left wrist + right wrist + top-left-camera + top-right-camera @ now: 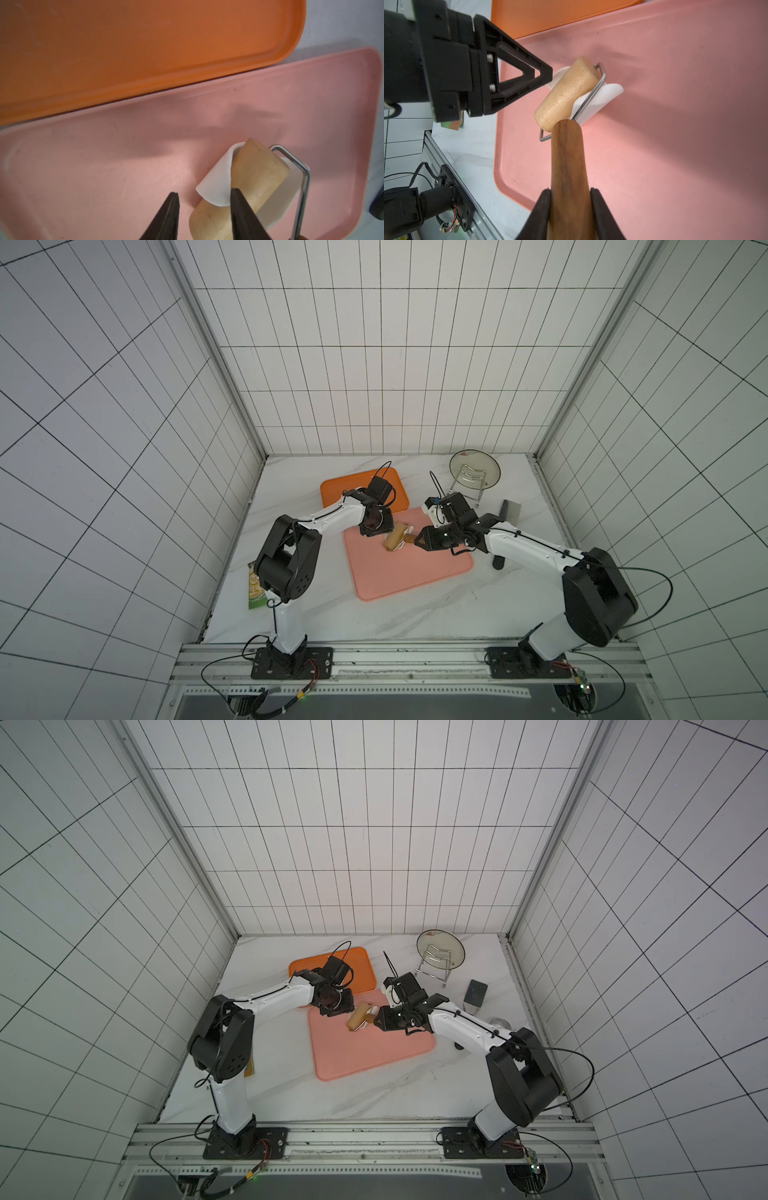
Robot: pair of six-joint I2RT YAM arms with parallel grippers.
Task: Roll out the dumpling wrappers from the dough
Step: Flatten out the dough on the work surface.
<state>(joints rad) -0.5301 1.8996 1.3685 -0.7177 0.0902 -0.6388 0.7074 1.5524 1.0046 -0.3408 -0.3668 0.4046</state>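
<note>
The wooden roller (255,176) hides the middle of the dough (216,181) curled beneath it.

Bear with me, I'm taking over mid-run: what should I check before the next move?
1. The right tool clamps the roller handle: ok.
2. The dough lies flat on the pink mat: not ok, it curls up around the roller drum.
3. The left tool is open: ok.
4. The dough edge sits between its fingers: ok.
5. A finger touches the dough: cannot tell.
</note>
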